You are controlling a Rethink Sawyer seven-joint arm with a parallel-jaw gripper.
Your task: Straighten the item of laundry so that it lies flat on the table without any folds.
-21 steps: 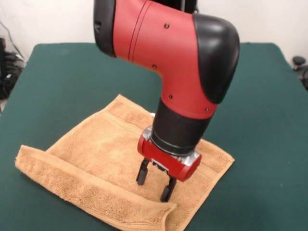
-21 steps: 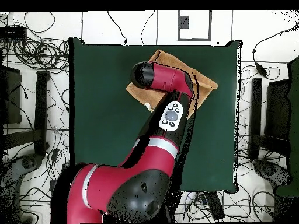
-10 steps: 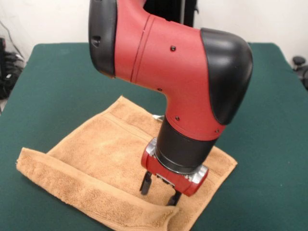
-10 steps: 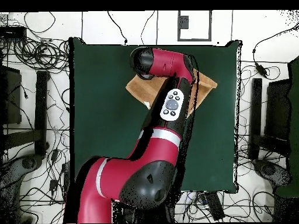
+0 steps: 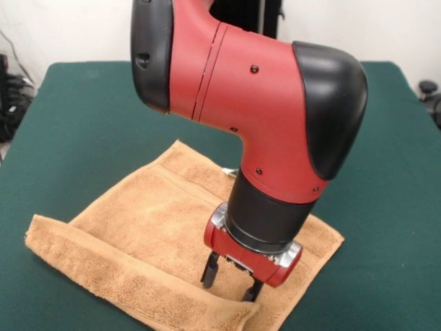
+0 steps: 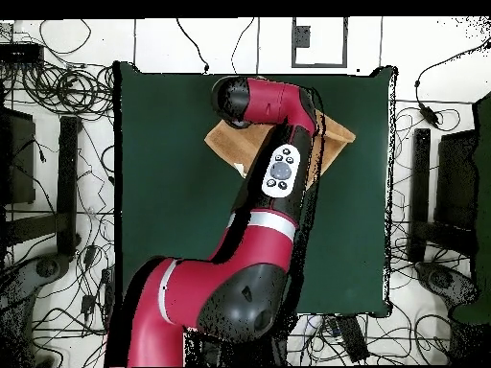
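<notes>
The item of laundry (image 5: 145, 221) is an orange-tan towel lying on the table (image 5: 83, 110), which has a dark green top. The towel's near edge is folded back over itself as a long flap (image 5: 103, 276). My gripper (image 5: 231, 281) points down at the right end of that flap. It is open, and its fingertips (image 5: 209, 272) rest at the towel, partly behind the fold. In the overhead view the arm covers the gripper and most of the towel (image 6: 230, 144).
A small white tag (image 5: 227, 170) peeks out at the towel's far edge behind the arm. The arm's big red and black body (image 5: 255, 110) hangs over the towel's middle. Cables and equipment (image 6: 58, 192) surround the table (image 6: 163, 192).
The arm has moved toward the towel's folded near edge, so the fingertips now reach the flap. The towel has barely shifted.
</notes>
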